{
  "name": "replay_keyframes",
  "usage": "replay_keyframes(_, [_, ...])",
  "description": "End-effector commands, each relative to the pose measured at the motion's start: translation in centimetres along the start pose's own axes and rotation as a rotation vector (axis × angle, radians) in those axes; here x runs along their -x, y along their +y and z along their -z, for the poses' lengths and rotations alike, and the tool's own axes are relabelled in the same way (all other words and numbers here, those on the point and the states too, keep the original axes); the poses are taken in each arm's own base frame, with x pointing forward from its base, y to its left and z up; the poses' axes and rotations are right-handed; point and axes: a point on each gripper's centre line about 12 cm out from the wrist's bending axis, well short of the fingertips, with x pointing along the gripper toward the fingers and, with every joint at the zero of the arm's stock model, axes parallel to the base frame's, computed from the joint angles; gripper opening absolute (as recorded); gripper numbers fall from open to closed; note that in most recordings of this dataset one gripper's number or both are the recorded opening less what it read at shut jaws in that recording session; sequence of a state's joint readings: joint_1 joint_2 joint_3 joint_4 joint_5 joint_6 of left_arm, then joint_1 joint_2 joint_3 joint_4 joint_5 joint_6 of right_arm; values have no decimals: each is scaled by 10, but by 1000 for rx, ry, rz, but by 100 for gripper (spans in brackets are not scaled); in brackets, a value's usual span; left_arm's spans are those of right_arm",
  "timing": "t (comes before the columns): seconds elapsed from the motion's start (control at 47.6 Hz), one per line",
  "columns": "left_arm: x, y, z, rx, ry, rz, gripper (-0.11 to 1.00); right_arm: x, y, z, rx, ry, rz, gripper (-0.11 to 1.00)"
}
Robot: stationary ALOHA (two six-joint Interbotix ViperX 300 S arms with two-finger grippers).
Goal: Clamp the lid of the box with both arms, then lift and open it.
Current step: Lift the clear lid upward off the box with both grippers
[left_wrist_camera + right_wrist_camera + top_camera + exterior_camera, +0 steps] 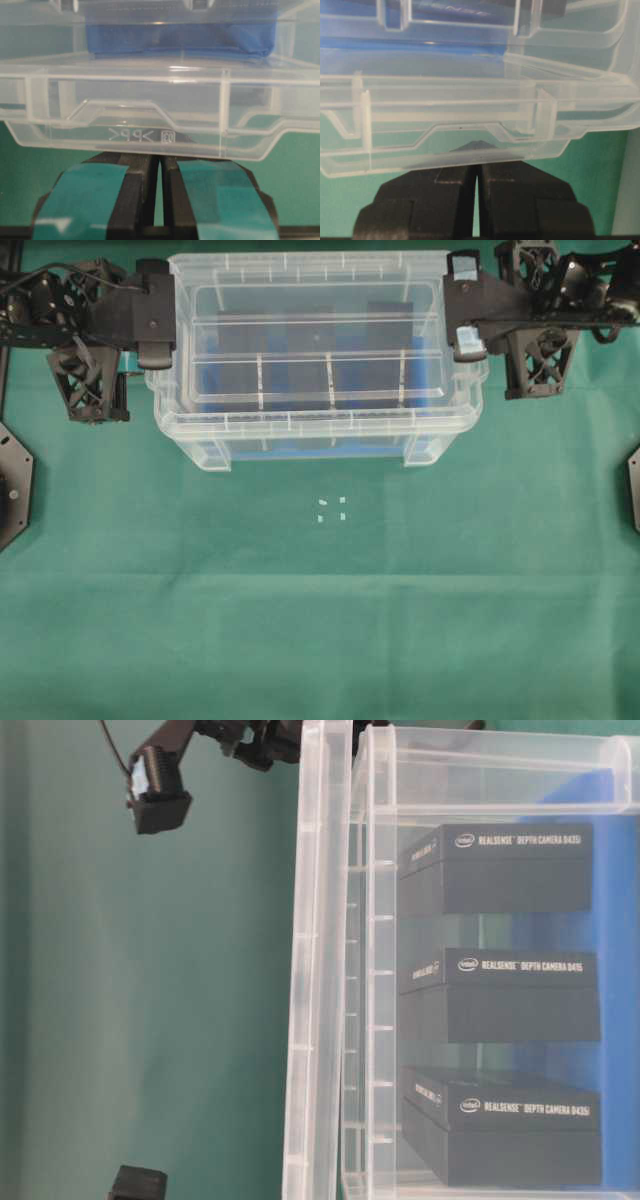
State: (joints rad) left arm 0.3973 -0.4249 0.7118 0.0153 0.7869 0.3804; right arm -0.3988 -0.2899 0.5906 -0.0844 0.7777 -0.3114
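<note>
The clear lid hangs level just above the clear box, between my two grippers. A narrow gap separates the lid from the box rim in the table-level view. My left gripper, taped teal, is at the lid's left end. In its wrist view the jaws leave only a thin slit, and the lid edge covers the tips. My right gripper meets the right end the same way under the lid. Three black packs stand inside on a blue insert.
Green cloth covers the table, with small white marks in front of the box. Black mounts sit at the left and right edges. A black block with a pale tag hangs beside the lid.
</note>
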Motion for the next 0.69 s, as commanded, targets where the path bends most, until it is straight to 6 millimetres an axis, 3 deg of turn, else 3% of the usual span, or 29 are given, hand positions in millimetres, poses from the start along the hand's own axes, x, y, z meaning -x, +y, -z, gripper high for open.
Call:
replay_keyframes(0.0, [16,2,-21,-9,-75,-16,2,25,3,-26,17,-106,11,0])
replay_keyframes(0.273, [20,3,-23,-9,-68,-13,2,38,0,-30,14,-90,8,0])
replay_keyframes(0.672, [24,-7,-22,-1,-61,8,2,42,11,-30,-21,-72,-16,0])
